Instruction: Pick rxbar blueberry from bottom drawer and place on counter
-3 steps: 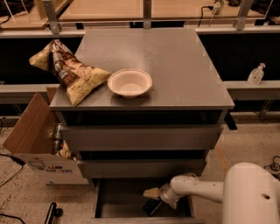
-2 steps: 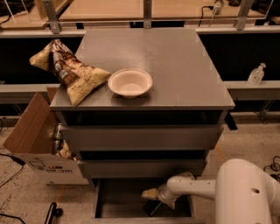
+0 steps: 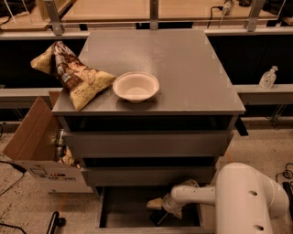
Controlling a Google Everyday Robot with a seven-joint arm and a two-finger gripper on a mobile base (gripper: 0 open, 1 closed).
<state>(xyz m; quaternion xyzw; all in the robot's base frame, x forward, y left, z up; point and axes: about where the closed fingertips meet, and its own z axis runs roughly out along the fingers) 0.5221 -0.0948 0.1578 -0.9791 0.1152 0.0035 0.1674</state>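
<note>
Camera view looks down on a grey cabinet from the front. Far left, on the floor, sits a brown cardboard box with its flap up and some packets inside. Up on the bench, at its left edge, lies a big crinkly tan-and-brown chip bag. One corner of the bag hangs out past the edge. Just to the right of the bag, very close to it, is a white bowl, right way up and near the front of the bench. The right half of the bench has nothing on it. Behind the bench runs a pale wooden top with metal rails.

Below the bench are two wide grey drawer fronts, both pushed in. Under them the bottom drawer is pulled out, and you can see its dark floor and low side walls.

The gripper is down inside the bottom drawer, near the middle. It is spread wide, not closed on something. A small dark shape sits just under it on the drawer floor. That may be the rxbar blueberry, but I cannot be sure.

A white arm runs from the gripper to the big round white robot body at the bottom right. Far right, a little clear bottle stands on a ledge
</note>
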